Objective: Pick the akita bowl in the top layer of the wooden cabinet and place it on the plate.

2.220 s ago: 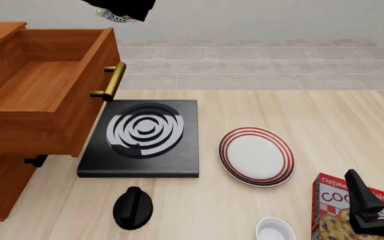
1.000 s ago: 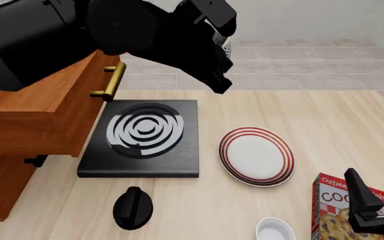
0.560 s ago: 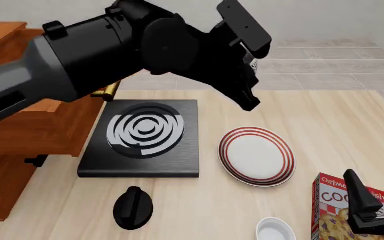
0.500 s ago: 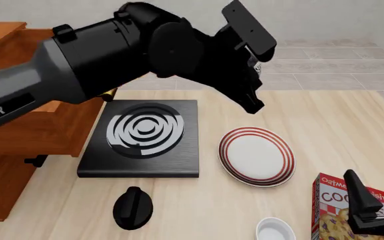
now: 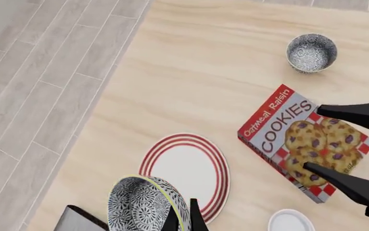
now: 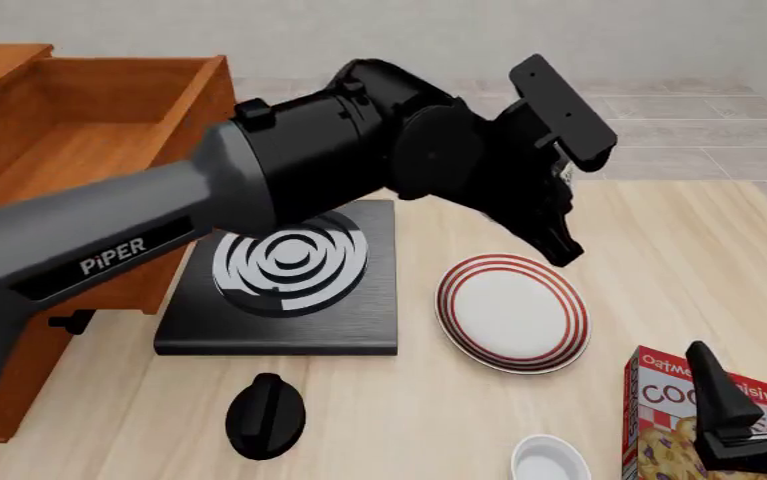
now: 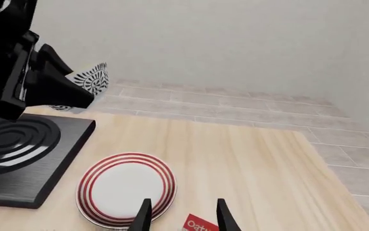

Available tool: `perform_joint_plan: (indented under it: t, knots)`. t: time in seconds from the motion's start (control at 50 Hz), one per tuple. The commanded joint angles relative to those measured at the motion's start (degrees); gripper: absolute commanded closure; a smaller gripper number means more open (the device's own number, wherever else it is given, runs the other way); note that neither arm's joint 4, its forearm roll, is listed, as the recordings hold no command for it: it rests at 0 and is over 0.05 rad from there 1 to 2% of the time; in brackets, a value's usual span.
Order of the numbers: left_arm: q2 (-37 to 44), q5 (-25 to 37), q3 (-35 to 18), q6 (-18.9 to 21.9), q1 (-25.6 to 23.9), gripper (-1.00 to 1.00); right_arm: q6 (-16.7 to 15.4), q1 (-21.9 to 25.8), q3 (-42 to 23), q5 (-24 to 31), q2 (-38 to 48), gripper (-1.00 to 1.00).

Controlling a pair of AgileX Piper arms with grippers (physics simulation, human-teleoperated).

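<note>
At my far left the cabinet (image 6: 10,300) is standing with its top layer (image 6: 83,160) pulled open, and nothing is showing on the drawer floor I can see. Next comes the black stove (image 6: 283,275), which my left arm is crossing above. My left gripper (image 6: 559,215) is hanging over the table at the far edge of the plate (image 6: 513,312), and I am gripping the bowl (image 5: 147,204) by its rim: the wrist view is showing one finger (image 5: 194,219) inside the bowl at the rim, with the patterned wall pressed against it, so the jaws are standing narrow on that wall. From the right wrist the bowl (image 7: 93,81) is hanging in the air, tilted, above the gap between stove and plate. In my judgement I am carrying it toward the plate and the lowering is not yet done. What is worrying me is the thin rim pinch on a deep, tilted bowl; it could swing or slip out if I am jerking sideways. Releasing from up here would let it drop, bounce or roll off the plate, and releasing this near the plate's edge could leave it half on the rim or against the stove. Farther right, my right gripper (image 6: 754,400) is idling with its jaws spread and holding nothing, above the cookie box (image 6: 670,425), with a plain white bowl (image 6: 551,462) just beside the box.
</note>
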Motion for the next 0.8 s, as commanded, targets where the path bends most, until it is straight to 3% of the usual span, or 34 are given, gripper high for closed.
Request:
perform_joint_plan:
  t: [0.02, 0.28, 0.8]
  knots:
    - [3.65, -0.88, -1.97, -0.45, -0.19, 1.0, -0.07, -0.04, 0.0, 0.45, -0.38, -1.0]
    - [10.58, 0.09, -6.06, 0.6, 2.14, 1.0, 0.3, -0.03, 0.0, 0.09, -0.06, -1.0]
    - [17.41, -2.39, -4.61, 7.66, 4.74, 1.0, 1.14, -0.28, 0.0, 1.05, -1.46, -1.0]
